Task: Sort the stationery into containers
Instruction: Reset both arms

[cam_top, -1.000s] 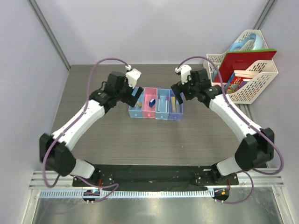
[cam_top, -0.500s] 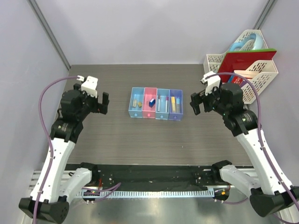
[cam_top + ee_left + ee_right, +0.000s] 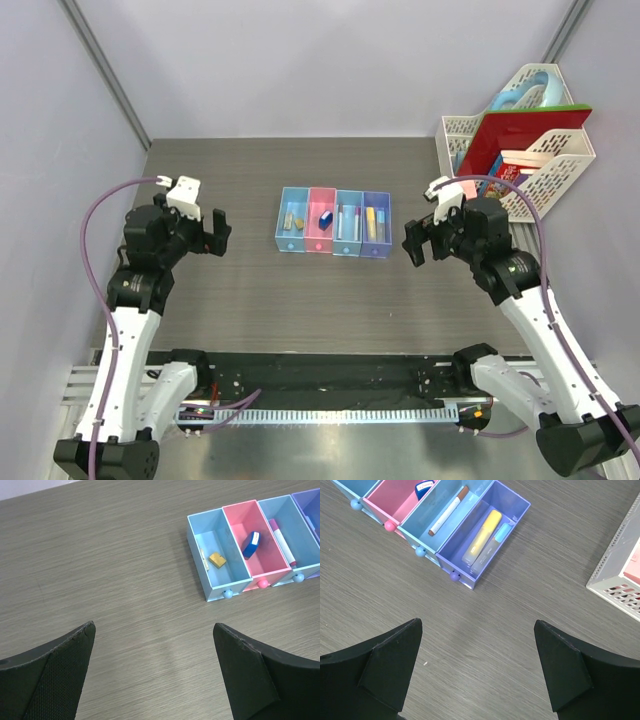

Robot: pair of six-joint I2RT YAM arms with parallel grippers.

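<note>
The four joined containers (image 3: 334,223) stand mid-table: light blue, pink, light blue, purple. In the left wrist view the left blue bin (image 3: 220,585) holds a tan eraser (image 3: 217,559), and the pink bin holds a blue cube (image 3: 251,544). In the right wrist view the second blue bin holds a white pen (image 3: 447,511), and the purple bin (image 3: 507,495) holds a yellow highlighter (image 3: 485,532) and a blue-capped marker (image 3: 496,541). My left gripper (image 3: 215,232) (image 3: 154,626) is open and empty over bare table left of the bins. My right gripper (image 3: 412,240) (image 3: 478,622) is open and empty to their right.
White lattice baskets (image 3: 560,175) with a red folder (image 3: 520,135) and books stand at the back right; one basket's corner shows in the right wrist view (image 3: 620,580). Walls close in the table's left and right sides.
One second ago both grippers hung over the bins. Both arms have since pulled back and outward, left to the left and right to the right, and hang higher and nearer.
</note>
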